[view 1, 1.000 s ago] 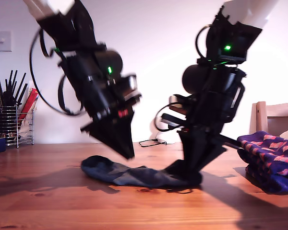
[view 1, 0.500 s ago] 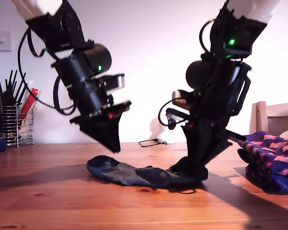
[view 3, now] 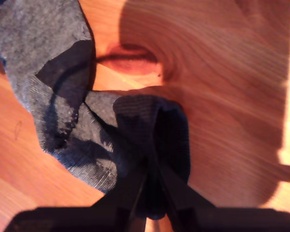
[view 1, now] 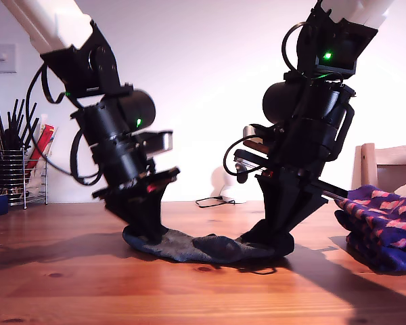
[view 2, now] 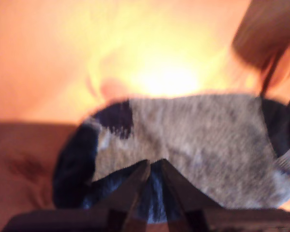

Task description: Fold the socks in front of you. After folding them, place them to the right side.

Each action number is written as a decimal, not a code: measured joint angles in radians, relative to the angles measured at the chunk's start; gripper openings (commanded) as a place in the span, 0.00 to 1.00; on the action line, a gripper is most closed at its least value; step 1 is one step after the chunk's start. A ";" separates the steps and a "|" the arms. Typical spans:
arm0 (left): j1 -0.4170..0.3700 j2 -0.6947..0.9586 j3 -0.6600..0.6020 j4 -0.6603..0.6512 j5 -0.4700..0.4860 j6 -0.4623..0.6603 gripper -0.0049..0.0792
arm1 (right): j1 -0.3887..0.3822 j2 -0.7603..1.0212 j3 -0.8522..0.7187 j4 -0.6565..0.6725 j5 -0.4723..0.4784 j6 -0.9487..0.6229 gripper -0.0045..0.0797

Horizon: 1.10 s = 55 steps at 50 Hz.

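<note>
- Our grey-blue knit sock (view 1: pixel 203 247) lies stretched out flat on the warm brown wooden table (view 1: pixel 68 291), mid-scene in the exterior view, with an arm at each end of it.
- My first pincer (view 2: pixel 152 166) is down on the end toward the exterior view's left (view 1: pixel 145 230), its jaws drawn close together and nipping the dark toe edge of the sock (view 2: pixel 183 140).
- My second pincer (view 3: pixel 152 166) is clamped on the other end (view 1: pixel 274 233); the dark cuff bunches up around its tips (view 3: pixel 150 130).
- Between the two pincers the sock rests on the table in a low, rumpled band.
- Over at the exterior view's right sits a pile of navy-purple socks with red-pink diamond checks (view 1: pixel 382 227), well apart from ours.
</note>
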 measured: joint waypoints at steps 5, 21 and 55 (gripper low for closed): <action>0.006 0.003 0.000 -0.002 0.018 0.003 0.08 | 0.000 0.000 0.000 0.002 0.000 -0.007 0.04; 0.021 0.005 0.003 -0.032 0.030 0.002 0.03 | 0.000 0.000 0.000 0.010 0.000 -0.022 0.04; 0.050 0.011 0.032 -0.130 -0.050 -0.168 0.03 | -0.001 0.000 0.000 0.043 0.010 0.055 0.04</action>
